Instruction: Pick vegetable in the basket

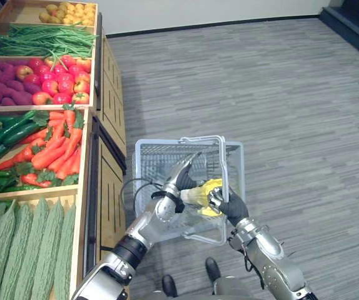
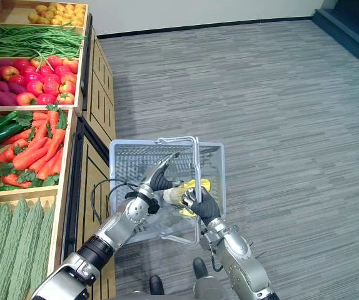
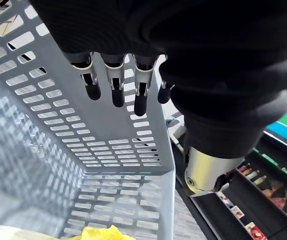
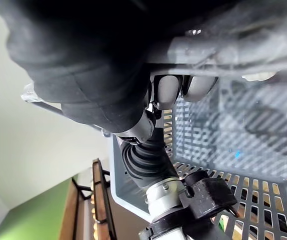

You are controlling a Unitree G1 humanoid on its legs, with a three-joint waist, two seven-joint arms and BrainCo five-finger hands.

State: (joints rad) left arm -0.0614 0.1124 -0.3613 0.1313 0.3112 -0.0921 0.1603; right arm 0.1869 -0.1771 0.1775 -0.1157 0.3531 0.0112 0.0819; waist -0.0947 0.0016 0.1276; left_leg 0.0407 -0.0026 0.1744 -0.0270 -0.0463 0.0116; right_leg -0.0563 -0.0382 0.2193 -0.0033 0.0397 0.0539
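Observation:
A grey plastic basket hangs beside the produce stand, its wire handle raised. Inside it lies a yellow and pale vegetable, also at the edge of the left wrist view. My left hand reaches into the basket just above the vegetable, open, its fingers straight along the basket's slotted wall and holding nothing. My right hand is at the basket's near right side, shut on the handle, which runs under its curled fingers.
A wooden stand on the left holds carrots, cucumbers, bitter gourds, red apples, green beans and yellow fruit. Grey floor stretches to the right.

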